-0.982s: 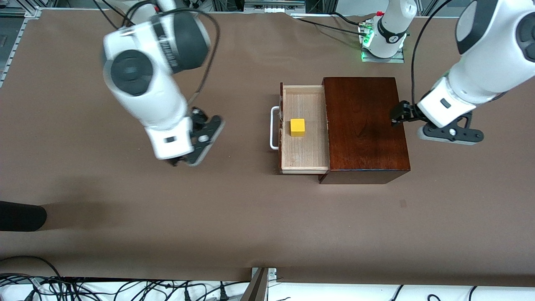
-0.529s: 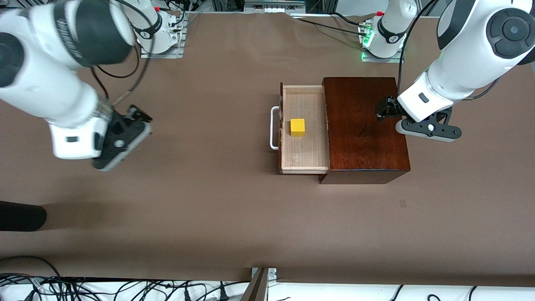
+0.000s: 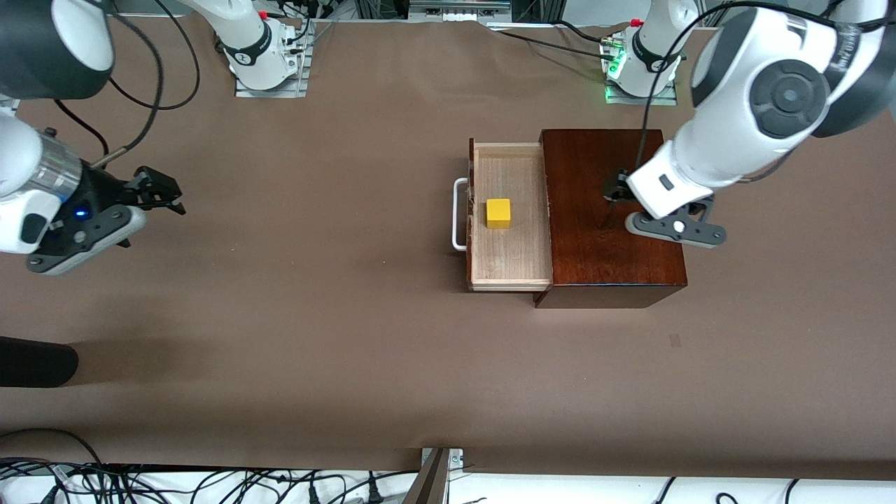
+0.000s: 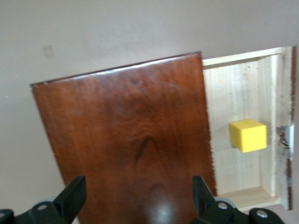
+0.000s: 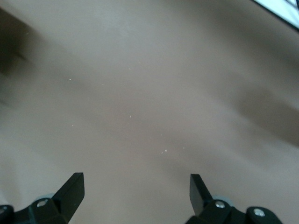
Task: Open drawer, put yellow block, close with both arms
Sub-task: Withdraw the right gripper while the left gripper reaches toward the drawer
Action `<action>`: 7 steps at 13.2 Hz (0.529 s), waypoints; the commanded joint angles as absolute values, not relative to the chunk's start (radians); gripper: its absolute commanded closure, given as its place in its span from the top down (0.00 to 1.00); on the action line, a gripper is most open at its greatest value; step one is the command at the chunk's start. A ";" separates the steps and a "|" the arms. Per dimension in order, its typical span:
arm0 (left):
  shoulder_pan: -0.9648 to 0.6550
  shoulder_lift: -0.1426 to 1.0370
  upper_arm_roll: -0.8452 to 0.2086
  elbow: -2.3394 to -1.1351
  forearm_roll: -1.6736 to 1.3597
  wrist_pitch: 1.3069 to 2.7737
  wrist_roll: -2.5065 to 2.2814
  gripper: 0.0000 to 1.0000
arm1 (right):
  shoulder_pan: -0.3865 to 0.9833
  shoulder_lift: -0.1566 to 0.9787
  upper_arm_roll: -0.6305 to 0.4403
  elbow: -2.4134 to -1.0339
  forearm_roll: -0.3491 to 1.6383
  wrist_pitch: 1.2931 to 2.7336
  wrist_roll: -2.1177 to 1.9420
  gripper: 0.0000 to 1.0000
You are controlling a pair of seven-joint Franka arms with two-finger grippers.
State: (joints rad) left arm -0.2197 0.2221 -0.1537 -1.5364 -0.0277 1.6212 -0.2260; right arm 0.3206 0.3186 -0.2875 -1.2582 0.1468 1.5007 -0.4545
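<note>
Front view is showing the drawer [image 3: 509, 217] pulled out of the box [image 3: 611, 213] toward my right arm's end of the table, with the yellow block [image 3: 498, 213] sitting inside, so I am judging opening and placing done and only closing left. My left gripper [image 3: 614, 190] is hovering over the box, fingers spread wide and empty. My right gripper [image 3: 162, 190] is hanging well apart from the box, spread and empty. I am reading no labels or writing anywhere.

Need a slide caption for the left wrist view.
Open left claw over glossy mahogany box; small yellow cube in open pale-wood drawer.
</note>
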 commanded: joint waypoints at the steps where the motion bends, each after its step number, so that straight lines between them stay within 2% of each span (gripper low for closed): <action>1: -0.305 0.253 -0.150 -1.499 -0.023 1.591 -0.410 1.00 | 0.226 0.195 -0.177 -1.417 0.135 1.560 -0.303 1.00; 3: -0.380 0.288 -0.150 -1.499 -0.047 1.592 -0.603 1.00 | 0.192 0.126 -0.138 -1.504 0.123 1.595 -0.215 1.00; 5: -0.452 0.355 -0.150 -1.447 -0.055 1.594 -0.810 1.00 | 0.189 0.062 -0.129 -1.584 0.094 1.629 -0.111 1.00; 7: -0.515 0.423 -0.150 -1.396 -0.069 1.595 -0.983 1.00 | 0.173 0.035 -0.129 -1.605 0.081 1.635 -0.074 1.00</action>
State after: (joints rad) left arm -0.4654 0.3309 -0.1610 -1.5037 -0.0434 1.6182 -0.8465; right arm 0.2102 0.1092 -0.1586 -1.5221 0.1050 1.6041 -0.1251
